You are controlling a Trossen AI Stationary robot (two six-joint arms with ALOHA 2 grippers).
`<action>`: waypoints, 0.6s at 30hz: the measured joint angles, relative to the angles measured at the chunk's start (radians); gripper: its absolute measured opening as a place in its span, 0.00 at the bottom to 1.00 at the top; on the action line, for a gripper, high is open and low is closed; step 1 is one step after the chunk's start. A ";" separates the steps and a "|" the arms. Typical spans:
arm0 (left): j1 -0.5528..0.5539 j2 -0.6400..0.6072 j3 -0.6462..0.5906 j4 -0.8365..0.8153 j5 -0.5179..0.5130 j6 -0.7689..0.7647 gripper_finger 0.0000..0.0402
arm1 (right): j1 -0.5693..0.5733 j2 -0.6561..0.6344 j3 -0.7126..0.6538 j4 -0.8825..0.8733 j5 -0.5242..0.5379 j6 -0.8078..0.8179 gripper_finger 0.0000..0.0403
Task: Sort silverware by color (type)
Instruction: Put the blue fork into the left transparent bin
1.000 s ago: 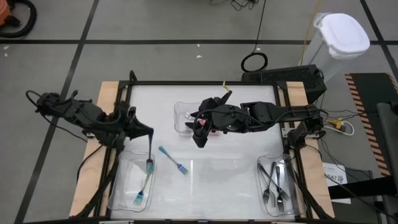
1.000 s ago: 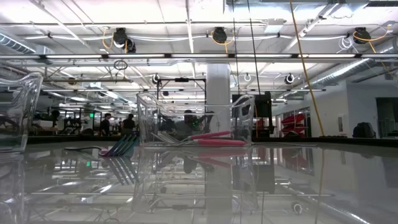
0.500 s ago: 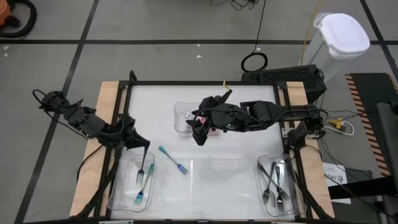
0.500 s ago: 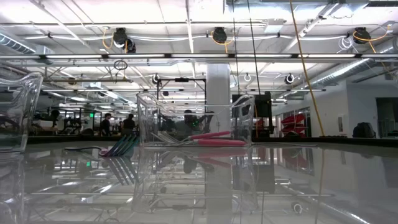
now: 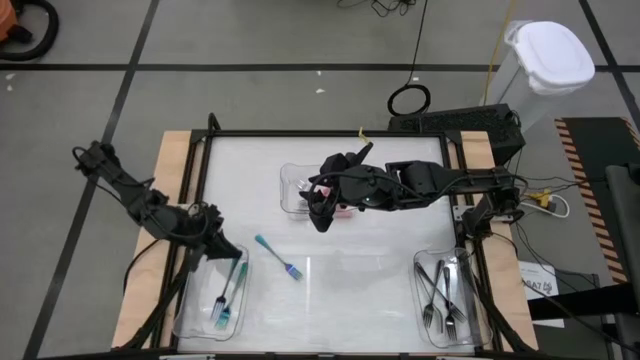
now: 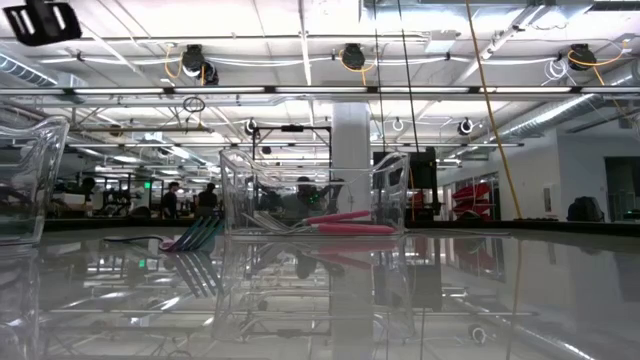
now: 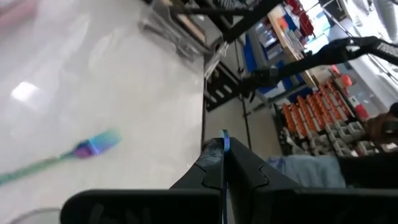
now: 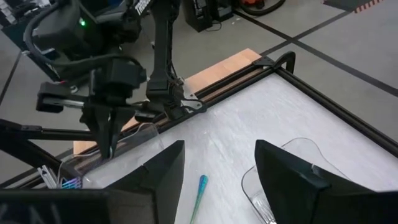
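My left gripper (image 5: 222, 248) hangs over the far end of the clear left tray (image 5: 190, 318), shut on a teal fork (image 5: 237, 280). Another teal fork (image 5: 222, 312) lies in that tray. A third teal fork (image 5: 278, 258) lies flat on the white table between the trays. My right gripper (image 5: 320, 212) stands open and empty above the far middle tray (image 5: 292, 180), which holds pink-handled silverware (image 6: 345, 222). Dark grey forks (image 5: 443, 290) lie in the right tray. My left gripper pinches the teal fork's handle end between its two fingers; a short blue tip (image 7: 225, 140) sticks out past the fingertips. The fingers slant down from the table's left side. The fork reaches below them, tines (image 5: 232, 298) down inside the left tray; whether they touch its floor I cannot tell.
A black frame (image 5: 330, 133) rims the white table. There is bare table between the left tray and the right tray (image 5: 470, 320). In the low view a dark part of an arm (image 6: 40, 20) shows at the top left.
My left gripper has sunk and drawn toward the table's near left, rolling a little, still shut on the teal fork. The fork has come down from above the tray's far end, and its tines now reach into the left tray.
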 joint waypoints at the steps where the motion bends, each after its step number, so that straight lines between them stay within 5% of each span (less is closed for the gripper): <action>1: -0.010 -0.002 -0.008 0.002 0.000 -0.011 0.00 | 0.000 0.000 0.000 0.000 0.000 0.000 0.47; 18: -0.189 -0.002 -0.175 0.068 -0.099 -0.214 0.00 | 0.000 0.000 0.000 0.000 0.000 -0.003 0.47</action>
